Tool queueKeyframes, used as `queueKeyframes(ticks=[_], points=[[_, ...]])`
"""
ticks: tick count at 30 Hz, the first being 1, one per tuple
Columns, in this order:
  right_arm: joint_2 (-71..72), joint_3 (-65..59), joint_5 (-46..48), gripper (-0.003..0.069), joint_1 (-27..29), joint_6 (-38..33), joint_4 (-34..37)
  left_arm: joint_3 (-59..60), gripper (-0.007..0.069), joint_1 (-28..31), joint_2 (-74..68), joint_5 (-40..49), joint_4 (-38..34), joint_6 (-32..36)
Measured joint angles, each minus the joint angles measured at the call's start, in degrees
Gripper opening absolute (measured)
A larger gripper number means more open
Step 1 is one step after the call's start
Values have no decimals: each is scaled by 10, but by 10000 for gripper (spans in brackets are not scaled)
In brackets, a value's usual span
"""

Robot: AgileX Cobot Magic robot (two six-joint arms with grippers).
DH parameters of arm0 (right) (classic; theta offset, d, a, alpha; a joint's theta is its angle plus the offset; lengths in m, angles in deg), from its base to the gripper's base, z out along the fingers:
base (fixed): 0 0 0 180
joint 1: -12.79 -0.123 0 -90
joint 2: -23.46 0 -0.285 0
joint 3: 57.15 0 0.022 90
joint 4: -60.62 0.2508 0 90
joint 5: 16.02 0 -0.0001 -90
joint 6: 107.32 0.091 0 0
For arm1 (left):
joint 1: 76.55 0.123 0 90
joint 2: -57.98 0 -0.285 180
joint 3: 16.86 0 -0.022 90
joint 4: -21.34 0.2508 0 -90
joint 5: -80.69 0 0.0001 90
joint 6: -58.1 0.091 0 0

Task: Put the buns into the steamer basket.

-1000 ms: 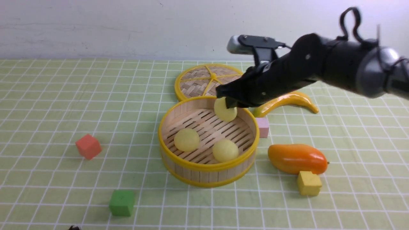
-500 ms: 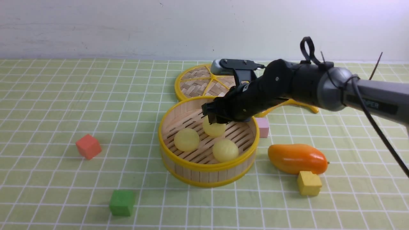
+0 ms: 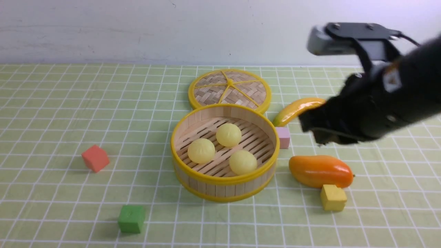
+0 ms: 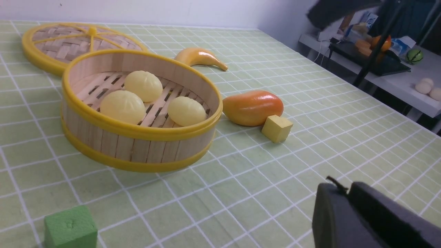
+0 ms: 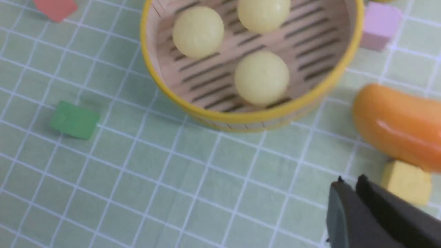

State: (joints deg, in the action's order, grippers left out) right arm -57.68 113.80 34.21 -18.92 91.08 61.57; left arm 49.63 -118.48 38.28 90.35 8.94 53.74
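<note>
Three buns (image 3: 228, 135) are resting inside the steamer basket (image 3: 225, 189), sitting apart on its slatted floor. The woven lid (image 3: 210, 94) is lying just behind, on the counter (image 3: 69, 213). Above the counter, the right hand (image 5: 348, 187) is hovering clear of the basket, its fingers closed on nothing; the left hand (image 4: 339, 189) is also keeping its fingers together, empty. The placing is looking complete, with only withdrawing the arms seemingly remaining.
</note>
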Motion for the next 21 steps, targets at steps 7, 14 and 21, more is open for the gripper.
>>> queueKeyframes(ticks=[7, 14, 21], points=[[199, -141, -2, -13, -3, 71, -50, 0, 57, 0, 0, 0, 0, 0], [382, -226, 16, -8, -3, 78, -58, 0, 68, 0, 0, 0, 0, 0], [647, -312, -26, -3, 21, 71, -103, 0, 71, 0, 0, 1, 0, 0]])
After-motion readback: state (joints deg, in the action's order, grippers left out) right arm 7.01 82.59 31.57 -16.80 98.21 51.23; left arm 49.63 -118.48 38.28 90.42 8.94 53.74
